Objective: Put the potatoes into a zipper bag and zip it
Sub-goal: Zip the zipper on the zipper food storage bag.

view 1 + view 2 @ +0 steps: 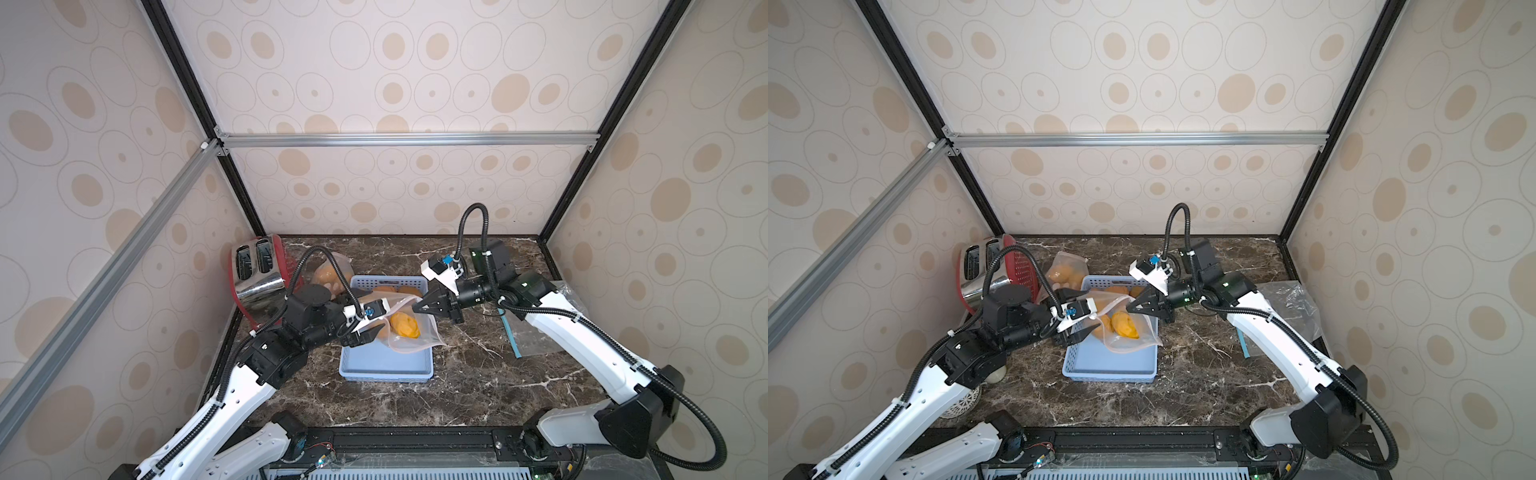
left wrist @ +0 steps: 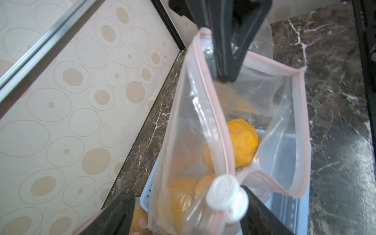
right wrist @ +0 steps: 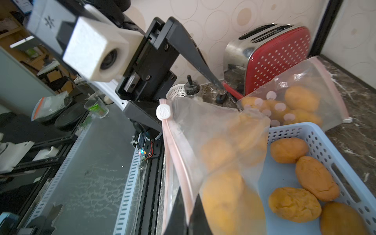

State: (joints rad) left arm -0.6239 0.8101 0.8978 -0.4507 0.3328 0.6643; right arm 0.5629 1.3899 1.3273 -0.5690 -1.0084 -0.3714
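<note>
Marble tabletop (image 1: 478, 374), blue basket (image 1: 386, 365) at centre: right gripper (image 1: 415, 308) pinches the zipper bag (image 2: 274, 122) rim, moving it over the basket, while left gripper (image 2: 185, 192) stands spread and empty astride the slider (image 2: 225, 193), likely for zipping; some potatoes (image 1: 405, 326) bagged, others in the basket's far end.

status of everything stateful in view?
right gripper: shut on zipper bag rim.
left gripper: open around slider.
zipper bag: mouth open, potatoes inside.
blue basket: four loose potatoes.
second bag: filled, looks zipped.
spare bag: flat, empty.
toaster: slots empty.
</note>
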